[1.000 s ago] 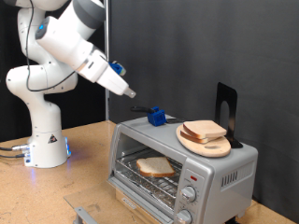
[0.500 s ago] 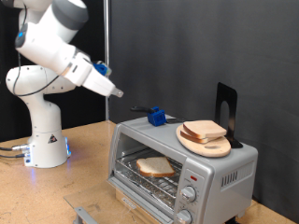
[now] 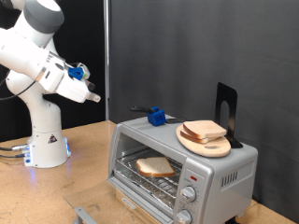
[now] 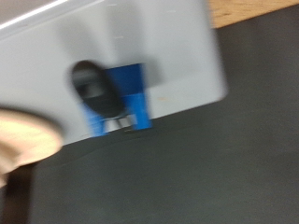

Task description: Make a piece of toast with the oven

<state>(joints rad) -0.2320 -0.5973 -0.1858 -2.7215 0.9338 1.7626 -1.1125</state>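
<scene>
The gripper (image 3: 94, 97) hung well clear of the oven (image 3: 182, 168), up off its far corner; its fingers were open. The piece of toast (image 3: 155, 167) already lay on the rack inside, door open.

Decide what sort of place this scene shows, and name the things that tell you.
Probably a robotics lab staged as a kitchen corner: a robot arm mounted on a wooden table, a toaster oven with bread inside, and a black backdrop.
</scene>
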